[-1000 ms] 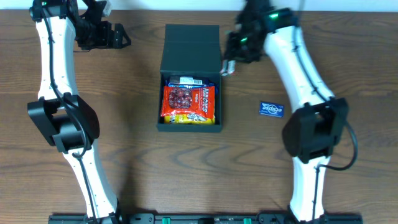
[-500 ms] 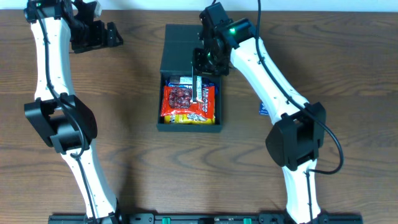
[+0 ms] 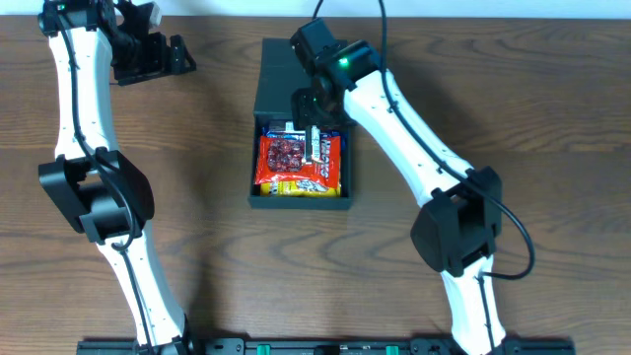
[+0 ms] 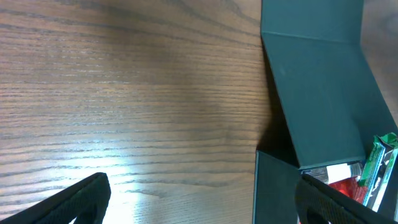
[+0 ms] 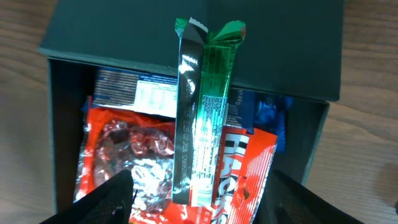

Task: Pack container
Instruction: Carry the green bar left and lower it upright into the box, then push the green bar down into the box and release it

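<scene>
The container [image 3: 298,203] sits in the middle of the counter [image 3: 197,227]. The right hand [image 5: 205,202] is open over it, not gripping the green packet [image 5: 208,112] inside. The left hand [image 3: 177,56] is wide open, empty.

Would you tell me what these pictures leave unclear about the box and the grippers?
Overhead: the right gripper merges with its dark wrist, jaws unclear; print on the packets is too small to read.
Right wrist: the box is cut off by the bottom edge; the green bar covers part of the packets.
Left wrist: the box runs off the right edge; the left gripper shows only blurred fingertips.
</scene>
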`<state>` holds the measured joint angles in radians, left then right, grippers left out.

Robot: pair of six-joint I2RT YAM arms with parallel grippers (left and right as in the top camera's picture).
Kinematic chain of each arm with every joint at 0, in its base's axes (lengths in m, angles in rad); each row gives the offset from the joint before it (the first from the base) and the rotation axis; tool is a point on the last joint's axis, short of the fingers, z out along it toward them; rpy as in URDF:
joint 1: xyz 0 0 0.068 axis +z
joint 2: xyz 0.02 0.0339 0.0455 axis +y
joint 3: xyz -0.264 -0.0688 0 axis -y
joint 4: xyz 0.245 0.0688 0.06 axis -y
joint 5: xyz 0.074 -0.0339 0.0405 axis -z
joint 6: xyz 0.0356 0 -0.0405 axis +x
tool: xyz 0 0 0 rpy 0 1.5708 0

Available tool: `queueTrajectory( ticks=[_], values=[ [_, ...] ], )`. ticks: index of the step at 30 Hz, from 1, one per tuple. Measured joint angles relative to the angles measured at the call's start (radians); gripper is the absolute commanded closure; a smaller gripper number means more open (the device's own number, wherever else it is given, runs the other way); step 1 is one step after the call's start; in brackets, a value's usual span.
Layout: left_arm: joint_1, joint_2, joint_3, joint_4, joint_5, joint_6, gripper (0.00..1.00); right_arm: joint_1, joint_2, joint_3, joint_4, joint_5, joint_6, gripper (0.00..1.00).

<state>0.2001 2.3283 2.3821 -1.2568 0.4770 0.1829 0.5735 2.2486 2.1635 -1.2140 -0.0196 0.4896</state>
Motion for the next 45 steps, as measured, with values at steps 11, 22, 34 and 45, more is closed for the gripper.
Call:
queueTrajectory(
  ticks=[11, 22, 34, 45],
  values=[
    [0.0, 0.0, 0.0, 0.0, 0.012, 0.0, 0.05, 0.004, 0.091, -0.013, 0.023, 0.013, -0.047, 0.37],
    [0.0, 0.0, 0.0, -0.001, 0.013, 0.0, 0.04, 0.004, 0.101, -0.013, 0.038, 0.005, -0.108, 0.61],
    [0.0, 0.0, 0.0, -0.004, 0.013, 0.0, 0.04, 0.004, 0.101, -0.013, 0.039, 0.005, -0.378, 0.72],
    [0.0, 0.0, 0.0, -0.008, -0.046, 0.0, 0.05, 0.004, 0.087, -0.013, 0.03, -0.024, -0.792, 0.67]
  ],
)
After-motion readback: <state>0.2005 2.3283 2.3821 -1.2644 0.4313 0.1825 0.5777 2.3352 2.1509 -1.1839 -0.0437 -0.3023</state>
